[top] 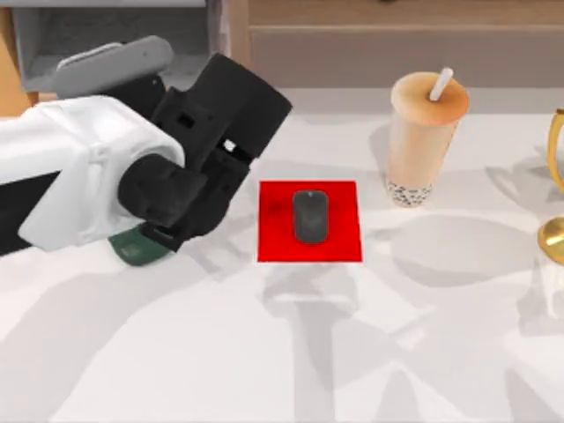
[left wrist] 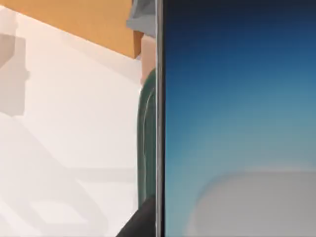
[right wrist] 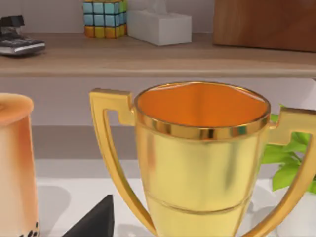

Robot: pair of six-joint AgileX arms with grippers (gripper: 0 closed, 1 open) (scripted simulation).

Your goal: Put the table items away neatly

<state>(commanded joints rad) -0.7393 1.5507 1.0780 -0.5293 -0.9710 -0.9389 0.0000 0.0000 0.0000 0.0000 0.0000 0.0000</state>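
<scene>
Mouse (top: pixel 310 216): small dark-grey oval, lying flat at the centre of the red pad (top: pixel 273 242), long axis running toward the back of the table (top: pixel 291 352). Nothing touches it.

Milk-tea cup (top: pixel 423 141): tall, peach, upright at the back right of the pad, apart from it, white straw (top: pixel 441 85) sticking out of the lid, dark pearls at the base. In the right wrist view its side (right wrist: pixel 15 163) stands near a gold trophy (right wrist: pixel 202 158), w/ a gap between them.

Phone (left wrist: pixel 237 113): the left wrist view has it very close up, blue-to-white glowing screen w/ a thin dark edge, and a strip of the dark green stand (left wrist: pixel 146 143) just beside that edge. Can't tell whether it rests in the stand or is held.

Left gripper (top: pixel 167 233): low over the left part of the table, just left of the pad, w/ the green stand (top: pixel 137 251) peeking out under it. Fingers hidden by the wrist body from above, so can't tell if clenched or released, nor what they grasp.

Right gripper: a dark tip (right wrist: pixel 94 222) sits low in the right wrist view, in front of the trophy; finger state can't be told.

Trophy (top: pixel 555 189) is at the table's right edge. Behind it: a shelf (right wrist: pixel 158 59) w/ a colour cube (right wrist: pixel 104 19) and a tissue box (right wrist: pixel 159 25).
</scene>
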